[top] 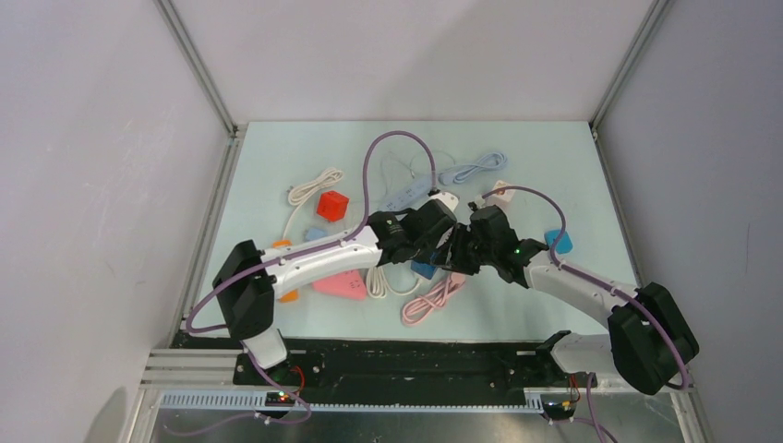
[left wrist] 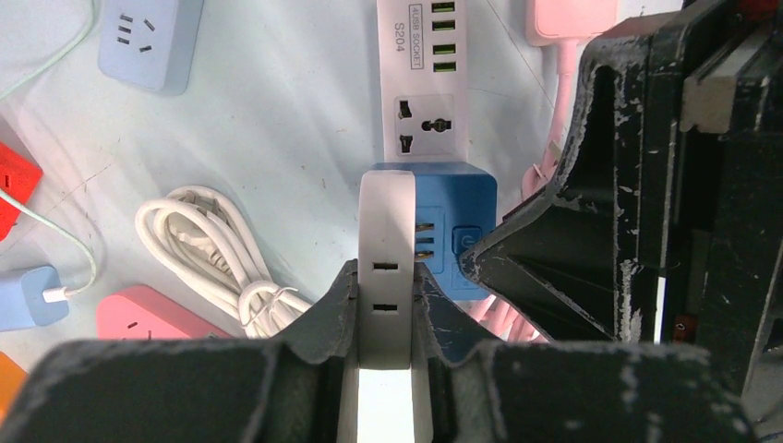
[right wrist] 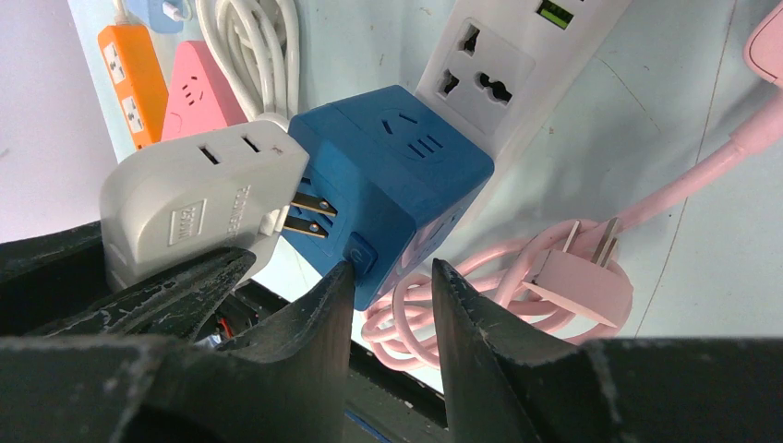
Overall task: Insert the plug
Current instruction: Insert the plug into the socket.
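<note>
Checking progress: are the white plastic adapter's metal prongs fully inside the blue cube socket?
No, bare brass prongs show between the white plastic adapter and blue cube socket.

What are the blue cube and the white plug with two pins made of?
The blue socket cube looks like matte moulded plastic: even colour, rounded edges. The white plug adapter looks like smooth plastic too. Its two prongs look like metal, maybe brass: they shine coppery.

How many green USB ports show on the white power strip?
4 green USB ports, left wrist view, in one row along the white power strip, beyond its universal socket: nearest, second, third, farthest, cut by the edge; more may lie beyond.
</note>
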Controlling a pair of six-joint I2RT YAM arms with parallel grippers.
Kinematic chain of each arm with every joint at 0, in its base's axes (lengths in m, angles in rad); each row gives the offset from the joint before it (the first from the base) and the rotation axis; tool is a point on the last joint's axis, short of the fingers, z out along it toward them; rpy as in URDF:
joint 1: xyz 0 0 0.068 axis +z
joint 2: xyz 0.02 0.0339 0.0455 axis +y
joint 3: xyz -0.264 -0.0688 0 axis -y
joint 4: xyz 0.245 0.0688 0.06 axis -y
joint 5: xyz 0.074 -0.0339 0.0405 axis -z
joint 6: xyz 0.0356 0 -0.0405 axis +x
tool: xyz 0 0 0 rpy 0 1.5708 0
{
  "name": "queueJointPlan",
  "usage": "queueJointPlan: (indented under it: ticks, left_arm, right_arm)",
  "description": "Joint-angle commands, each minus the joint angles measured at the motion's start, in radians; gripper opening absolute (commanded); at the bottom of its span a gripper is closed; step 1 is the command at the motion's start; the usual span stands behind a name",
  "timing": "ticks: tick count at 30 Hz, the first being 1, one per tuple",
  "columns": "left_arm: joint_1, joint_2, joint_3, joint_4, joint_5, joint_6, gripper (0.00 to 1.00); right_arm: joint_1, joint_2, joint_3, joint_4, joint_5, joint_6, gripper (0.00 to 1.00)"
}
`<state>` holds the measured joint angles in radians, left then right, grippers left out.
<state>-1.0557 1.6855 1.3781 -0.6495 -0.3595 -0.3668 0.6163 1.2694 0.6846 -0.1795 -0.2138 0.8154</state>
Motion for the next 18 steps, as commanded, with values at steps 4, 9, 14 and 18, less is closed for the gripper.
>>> queueJointPlan:
  ticks: [4, 9, 14, 18]
  left_arm:
    - [-0.013, -0.008, 0.022, -0.043, 0.073, 0.006, 0.0]
    - [-0.019, -0.023, 0.006, -0.044, 0.065, -0.001, 0.0]
    - [-0.02, -0.04, 0.009, -0.043, 0.071, 0.002, 0.0]
    - [-0.02, -0.049, 0.01, -0.041, 0.082, 0.005, 0.0]
  right_arm:
    - [0.012, 0.029, -0.004, -0.03, 0.066, -0.009, 0.39]
    - [0.01, 0.045, -0.003, -0.019, 0.047, 0.002, 0.38]
    - [-0.001, 0.071, -0.003, 0.023, -0.002, 0.012, 0.4]
    - [-0.023, 0.099, -0.004, 0.049, -0.053, 0.011, 0.41]
